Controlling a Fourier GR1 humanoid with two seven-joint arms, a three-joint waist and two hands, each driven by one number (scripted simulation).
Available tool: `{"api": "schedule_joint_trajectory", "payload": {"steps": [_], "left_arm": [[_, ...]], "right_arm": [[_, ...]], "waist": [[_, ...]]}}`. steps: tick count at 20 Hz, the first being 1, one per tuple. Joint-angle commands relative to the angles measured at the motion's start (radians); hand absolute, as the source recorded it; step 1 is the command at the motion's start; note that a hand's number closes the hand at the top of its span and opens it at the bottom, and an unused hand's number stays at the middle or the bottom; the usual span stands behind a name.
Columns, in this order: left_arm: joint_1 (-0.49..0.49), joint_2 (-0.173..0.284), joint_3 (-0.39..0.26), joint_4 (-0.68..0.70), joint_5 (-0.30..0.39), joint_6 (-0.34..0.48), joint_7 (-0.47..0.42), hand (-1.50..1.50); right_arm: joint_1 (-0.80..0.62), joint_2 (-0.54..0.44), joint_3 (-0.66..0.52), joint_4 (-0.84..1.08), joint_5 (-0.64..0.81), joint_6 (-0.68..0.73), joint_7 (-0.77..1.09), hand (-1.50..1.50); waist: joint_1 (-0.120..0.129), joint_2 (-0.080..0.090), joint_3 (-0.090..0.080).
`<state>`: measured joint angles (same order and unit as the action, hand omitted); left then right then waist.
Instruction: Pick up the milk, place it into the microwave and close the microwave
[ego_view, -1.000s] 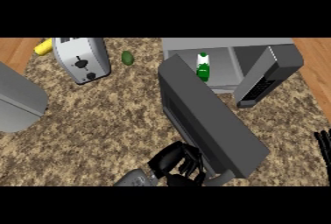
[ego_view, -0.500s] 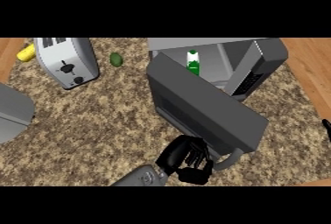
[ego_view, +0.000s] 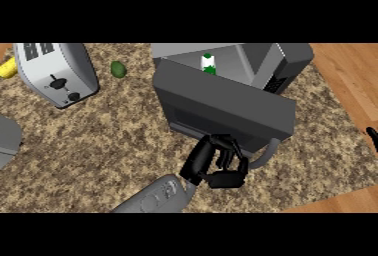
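The milk (ego_view: 208, 63), a white carton with a green cap, stands upright inside the grey microwave (ego_view: 289, 56) at the back of the counter. The microwave's dark door (ego_view: 229, 107) stands partly swung out and hides most of the cavity. My left hand (ego_view: 221, 169) is at the door's near edge, just left of the curved grey handle (ego_view: 266, 156), with relaxed fingers against the door's outer face and nothing held. Only a black tip of my right hand (ego_view: 371, 134) shows at the right edge.
A silver toaster (ego_view: 55, 72) stands at the back left, with a small green fruit (ego_view: 118, 69) beside it and a yellow thing (ego_view: 7, 69) at the left edge. A grey object (ego_view: 6, 140) pokes in at the left. Bare wood (ego_view: 347, 80) lies to the right.
The door has swung further toward the microwave, with my left hand following it up and away from me. The whole scene has slid left in the view.
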<state>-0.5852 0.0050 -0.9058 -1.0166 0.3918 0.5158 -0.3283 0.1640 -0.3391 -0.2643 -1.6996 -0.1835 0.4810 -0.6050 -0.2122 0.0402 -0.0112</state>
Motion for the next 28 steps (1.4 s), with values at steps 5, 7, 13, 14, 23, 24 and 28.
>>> {"api": "schedule_joint_trajectory", "payload": {"steps": [5, 7, 13, 14, 23, 24, 28], "left_arm": [[-0.105, -0.005, 0.066, 0.037, 0.16, 0.044, -0.059, 1.5], [-0.145, -0.005, 0.099, 0.053, 0.202, 0.051, -0.055, 1.5], [-0.239, -0.005, 0.142, 0.135, 0.277, 0.049, -0.066, 1.5], [-0.24, -0.005, 0.136, 0.152, 0.279, 0.057, -0.077, 1.5], [-0.327, -0.005, 0.206, 0.23, 0.381, 0.02, -0.155, 1.5], [-0.325, -0.005, 0.207, 0.231, 0.395, 0.014, -0.158, 1.5], [-0.329, -0.005, 0.198, 0.246, 0.413, 0.007, -0.197, 1.5]], "right_arm": [[-0.028, -0.05, 0.006, -0.04, -0.071, 0.064, 0.046, -1.5], [-0.025, -0.068, 0.002, -0.047, -0.076, 0.072, 0.06, -1.5], [-0.071, -0.11, -0.019, -0.055, -0.115, 0.074, 0.105, -1.5], [-0.083, -0.105, -0.011, -0.061, -0.124, 0.072, 0.113, -1.5], [-0.126, -0.143, -0.047, -0.037, -0.18, 0.079, 0.15, -1.5], [-0.128, -0.158, -0.053, -0.045, -0.183, 0.083, 0.161, -1.5], [-0.144, -0.178, -0.07, -0.023, -0.214, 0.095, 0.172, -1.5]], "waist": [[-0.064, 0.018, 0.001], [-0.074, 0.018, 0.002], [-0.083, 0.03, 0.004], [-0.087, 0.036, 0.003], [-0.1, 0.05, 0.005], [-0.109, 0.05, 0.003], [-0.116, 0.054, 0.005]]}}
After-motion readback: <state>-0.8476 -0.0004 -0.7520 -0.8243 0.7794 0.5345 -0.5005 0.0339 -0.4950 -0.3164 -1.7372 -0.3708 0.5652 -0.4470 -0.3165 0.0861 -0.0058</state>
